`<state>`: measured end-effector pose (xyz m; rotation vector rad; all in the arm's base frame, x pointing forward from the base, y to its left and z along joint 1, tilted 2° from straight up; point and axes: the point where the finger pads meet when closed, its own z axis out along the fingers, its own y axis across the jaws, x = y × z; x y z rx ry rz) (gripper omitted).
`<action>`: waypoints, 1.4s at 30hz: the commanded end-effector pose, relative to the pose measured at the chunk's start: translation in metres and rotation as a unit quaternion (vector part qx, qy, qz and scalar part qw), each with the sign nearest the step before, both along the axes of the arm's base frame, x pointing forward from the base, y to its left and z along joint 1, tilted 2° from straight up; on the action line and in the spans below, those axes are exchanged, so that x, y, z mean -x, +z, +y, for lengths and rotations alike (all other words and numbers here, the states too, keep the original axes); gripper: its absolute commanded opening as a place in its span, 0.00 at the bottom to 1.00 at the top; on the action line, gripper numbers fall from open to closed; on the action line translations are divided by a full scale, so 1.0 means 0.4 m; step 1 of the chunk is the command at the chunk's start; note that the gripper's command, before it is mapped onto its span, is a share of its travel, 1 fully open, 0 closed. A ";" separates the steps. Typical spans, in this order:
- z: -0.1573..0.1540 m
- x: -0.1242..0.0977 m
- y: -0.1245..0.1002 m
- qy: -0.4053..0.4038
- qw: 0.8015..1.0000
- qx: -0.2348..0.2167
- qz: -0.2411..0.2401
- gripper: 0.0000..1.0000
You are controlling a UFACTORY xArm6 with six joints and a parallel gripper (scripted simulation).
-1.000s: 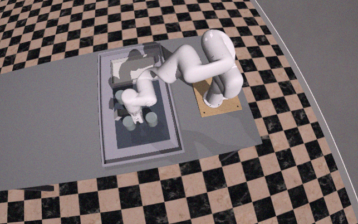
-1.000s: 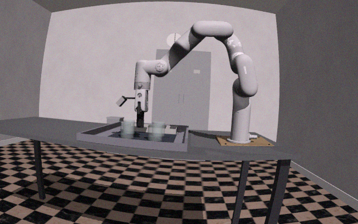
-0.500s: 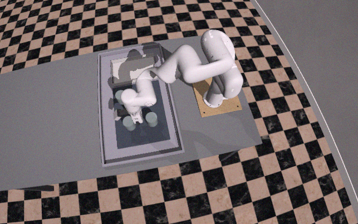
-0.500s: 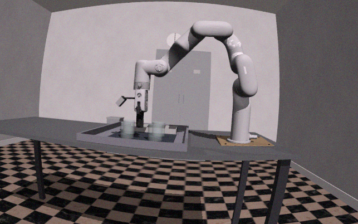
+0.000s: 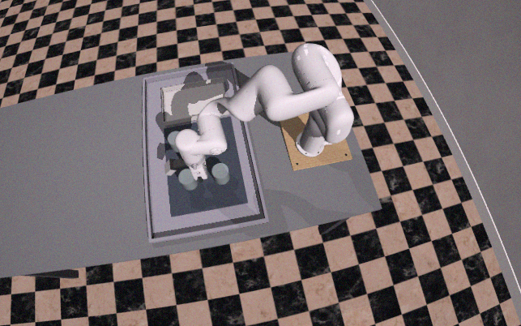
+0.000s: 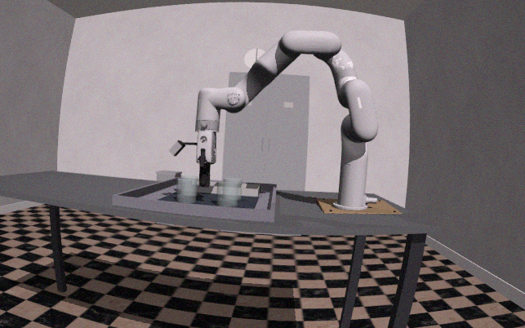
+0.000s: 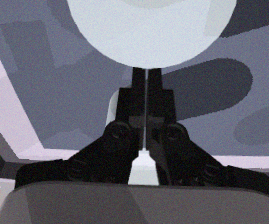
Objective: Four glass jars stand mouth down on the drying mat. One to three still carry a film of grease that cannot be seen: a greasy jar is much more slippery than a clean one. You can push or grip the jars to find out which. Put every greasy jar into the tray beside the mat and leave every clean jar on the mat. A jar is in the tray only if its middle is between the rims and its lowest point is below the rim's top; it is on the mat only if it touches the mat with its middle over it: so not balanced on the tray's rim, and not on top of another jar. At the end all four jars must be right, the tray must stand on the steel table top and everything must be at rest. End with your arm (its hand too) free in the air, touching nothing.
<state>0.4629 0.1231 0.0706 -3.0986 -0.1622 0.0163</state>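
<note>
My gripper (image 5: 200, 175) (image 6: 204, 181) (image 7: 145, 85) is shut and empty, pointing straight down low over the dark drying mat (image 5: 207, 203) (image 6: 207, 201). It hangs between two pale glass jars: the front-left jar (image 5: 188, 179) (image 6: 187, 190) and the front-right jar (image 5: 220, 173) (image 6: 229, 192). In the wrist view a jar's round top (image 7: 151, 10) lies right at my fingertips. A third jar (image 5: 172, 139) stands at the back left, partly hidden by my arm. I cannot see the fourth jar. The pale tray (image 5: 172, 103) lies behind the mat, under my arm.
Mat and tray sit inside a raised grey frame (image 5: 155, 203) (image 6: 191, 212) on the steel table (image 5: 60, 182) (image 6: 52, 183). The robot base stands on a wooden plate (image 5: 323, 156) (image 6: 358, 206) to the right. The arm's links reach over the tray.
</note>
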 end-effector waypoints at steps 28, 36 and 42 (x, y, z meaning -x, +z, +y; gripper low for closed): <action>0.002 -0.013 0.004 0.000 1.000 -0.001 -0.002 0.00; 0.002 -0.015 0.004 0.000 1.000 -0.001 -0.002 0.00; 0.002 -0.017 0.004 0.000 1.000 -0.001 -0.002 0.00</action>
